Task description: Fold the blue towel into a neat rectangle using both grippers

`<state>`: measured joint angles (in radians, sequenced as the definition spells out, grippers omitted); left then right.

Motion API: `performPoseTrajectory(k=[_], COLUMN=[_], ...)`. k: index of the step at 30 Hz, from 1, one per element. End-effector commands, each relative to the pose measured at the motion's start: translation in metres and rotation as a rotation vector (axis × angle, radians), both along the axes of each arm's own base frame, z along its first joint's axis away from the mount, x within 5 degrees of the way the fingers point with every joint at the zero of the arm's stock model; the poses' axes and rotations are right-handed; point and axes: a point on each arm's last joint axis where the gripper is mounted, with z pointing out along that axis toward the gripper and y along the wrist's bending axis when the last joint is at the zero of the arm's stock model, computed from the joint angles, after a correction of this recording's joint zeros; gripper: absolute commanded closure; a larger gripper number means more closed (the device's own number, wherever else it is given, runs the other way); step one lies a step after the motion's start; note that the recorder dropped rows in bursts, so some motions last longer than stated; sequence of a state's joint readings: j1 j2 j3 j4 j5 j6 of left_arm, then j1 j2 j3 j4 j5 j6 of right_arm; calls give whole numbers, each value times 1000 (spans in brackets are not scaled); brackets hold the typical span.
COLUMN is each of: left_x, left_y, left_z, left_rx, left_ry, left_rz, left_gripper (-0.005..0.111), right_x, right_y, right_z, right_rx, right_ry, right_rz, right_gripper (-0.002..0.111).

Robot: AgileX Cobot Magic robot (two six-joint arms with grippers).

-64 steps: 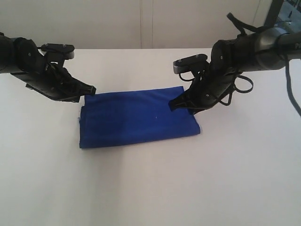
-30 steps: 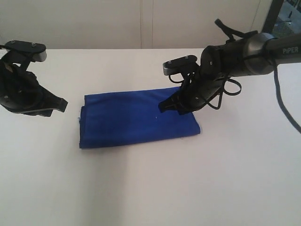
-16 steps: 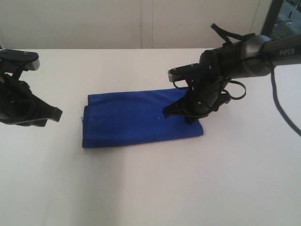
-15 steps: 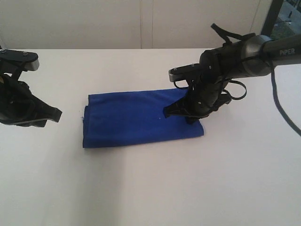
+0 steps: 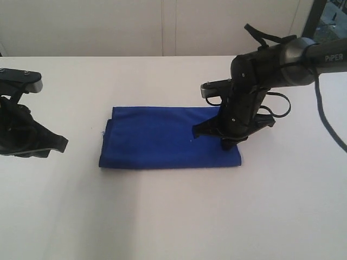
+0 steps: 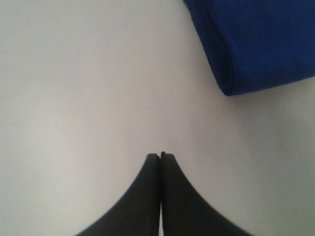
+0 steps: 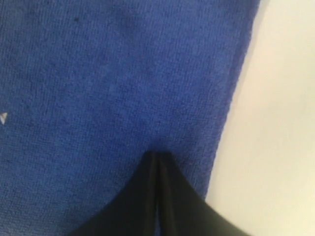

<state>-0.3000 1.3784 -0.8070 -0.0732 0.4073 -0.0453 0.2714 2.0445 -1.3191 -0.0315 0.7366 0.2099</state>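
Fuzzy blue towel (image 5: 168, 138), a flat folded rectangle on a white table (image 5: 162, 216). Right gripper (image 7: 156, 155) tilts down over its end; left gripper (image 6: 160, 156) is apart from it. Both pairs of jaws are pressed together.

My gripper (image 7: 156, 155) had both jaws pressed together, with only a thin seam between them. The tips were over the blue towel (image 7: 113, 88), near its edge; contact could not be confirmed. White table (image 7: 280, 123) showed beyond that edge. A small white speck (image 7: 4, 118) sat on the towel, well apart from the tips.
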Motion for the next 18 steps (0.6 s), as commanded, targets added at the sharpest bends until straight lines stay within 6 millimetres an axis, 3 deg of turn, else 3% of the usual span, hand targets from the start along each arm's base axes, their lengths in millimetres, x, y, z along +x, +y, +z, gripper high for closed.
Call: performPoseTrajectory(k=[1, 5, 8, 12, 14, 18], left_x=[-3, -5, -15, -24, -27, -41], left_y=[0, 1, 4, 9, 16, 30], left_z=[1, 9, 25, 33, 34, 35], left_rx=[-9, -21, -38, -36, -27, -20], left_ry=[2, -38, -81, -71, -38, 77], left_rz=[9, 10, 9, 11, 31, 13], left_gripper=[107, 107, 107, 107, 107, 107], right_x=[1, 5, -5, -23, -35, -86], right_y=[-2, 0, -3, -14, -24, -53], right_z=[0, 33, 79, 105, 113, 132], right_rx=[-2, 60, 88, 104, 106, 84], right_ry=[-18, -161, -255, -305, -317, -362], right_rz=[-10, -74, -72, -88, -106, -93], right_gripper=[108, 108, 108, 108, 108, 108])
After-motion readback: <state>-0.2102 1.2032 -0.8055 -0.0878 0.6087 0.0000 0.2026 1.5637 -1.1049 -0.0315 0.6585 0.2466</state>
